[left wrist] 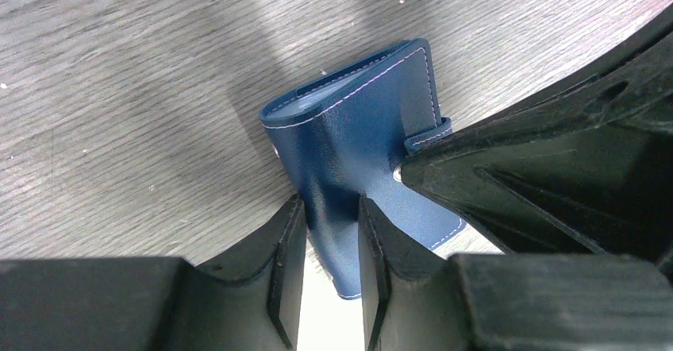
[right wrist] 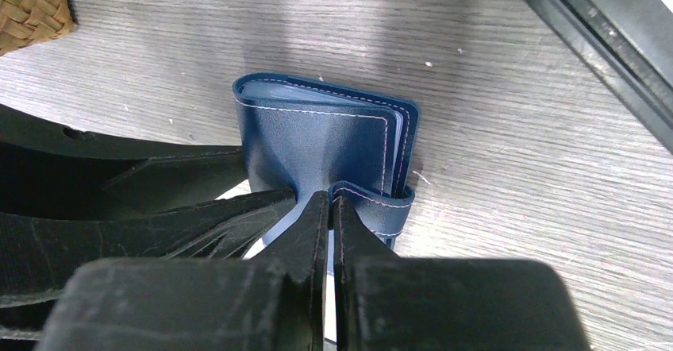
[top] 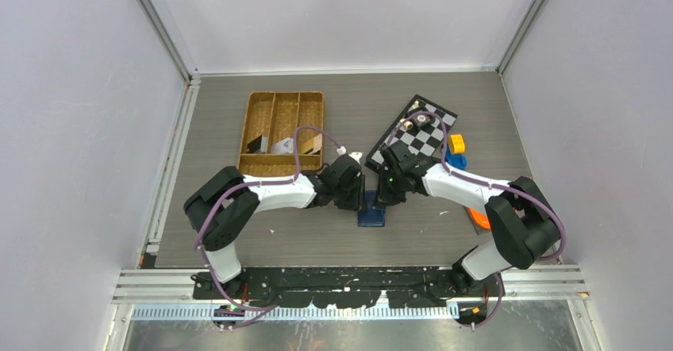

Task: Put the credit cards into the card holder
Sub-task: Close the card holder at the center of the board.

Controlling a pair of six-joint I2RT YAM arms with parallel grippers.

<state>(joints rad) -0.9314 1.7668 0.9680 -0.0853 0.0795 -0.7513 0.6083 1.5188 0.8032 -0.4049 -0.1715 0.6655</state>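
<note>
Card holder [top: 371,212] lies folded on the gray table [top: 262,244], near the front, between the two arms. The left gripper [left wrist: 332,208] is clamped on its blue cover. The right gripper [right wrist: 329,204] is squeezed tight on its snap tab [right wrist: 377,202]. The wicker tray [top: 282,101] sits farther back.

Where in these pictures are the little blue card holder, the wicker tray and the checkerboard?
card holder [left wrist: 349,152]: left wrist view, on its navy outer cover.
wicker tray [top: 282,94]: top external view, on its far rim.
checkerboard [top: 432,135]: top external view, on its bare middle squares.
</note>
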